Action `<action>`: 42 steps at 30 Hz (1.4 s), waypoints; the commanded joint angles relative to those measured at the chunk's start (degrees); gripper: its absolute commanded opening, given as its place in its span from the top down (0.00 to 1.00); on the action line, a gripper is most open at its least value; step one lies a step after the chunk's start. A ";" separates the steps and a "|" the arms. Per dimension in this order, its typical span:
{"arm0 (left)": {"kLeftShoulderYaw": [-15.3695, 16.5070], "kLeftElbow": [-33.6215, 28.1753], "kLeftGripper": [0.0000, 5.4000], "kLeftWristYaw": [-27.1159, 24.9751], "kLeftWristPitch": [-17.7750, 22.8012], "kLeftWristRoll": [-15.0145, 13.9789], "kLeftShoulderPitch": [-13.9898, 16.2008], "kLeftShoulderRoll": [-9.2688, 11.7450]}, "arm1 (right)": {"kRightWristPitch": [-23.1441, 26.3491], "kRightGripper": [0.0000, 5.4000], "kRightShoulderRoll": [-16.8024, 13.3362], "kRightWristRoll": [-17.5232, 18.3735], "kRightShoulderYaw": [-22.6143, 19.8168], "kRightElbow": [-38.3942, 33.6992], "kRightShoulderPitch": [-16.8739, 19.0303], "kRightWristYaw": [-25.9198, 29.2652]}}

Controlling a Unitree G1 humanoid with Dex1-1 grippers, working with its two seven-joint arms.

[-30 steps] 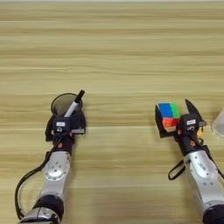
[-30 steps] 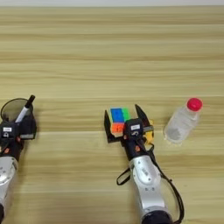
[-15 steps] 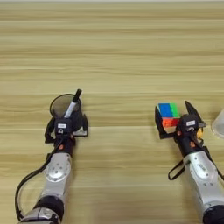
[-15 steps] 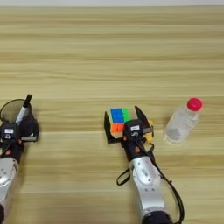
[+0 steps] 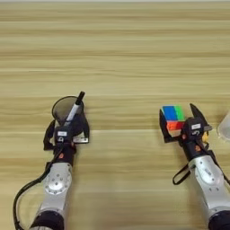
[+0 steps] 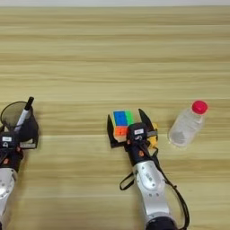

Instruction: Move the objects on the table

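Wooden tabletop [image 5: 115,54] unchanged over the last second. Left gripper [image 5: 66,131] jaws spread around pen cup [image 5: 67,112], right gripper [image 6: 128,128] jaws spread around puzzle cube [image 6: 121,123], near mid-table; no lift begun.

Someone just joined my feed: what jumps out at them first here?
The bright cube near the table's middle, between the open fingers of the right gripper. At left, the left gripper straddles a black mesh cup holding a marker. A red-capped bottle stands far right.
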 commanded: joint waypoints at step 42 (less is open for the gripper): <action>-12.20 -13.39 0.01 -7.94 8.06 3.37 9.90 -2.35 | -0.93 0.00 -0.45 0.08 -1.05 2.79 -1.74 0.12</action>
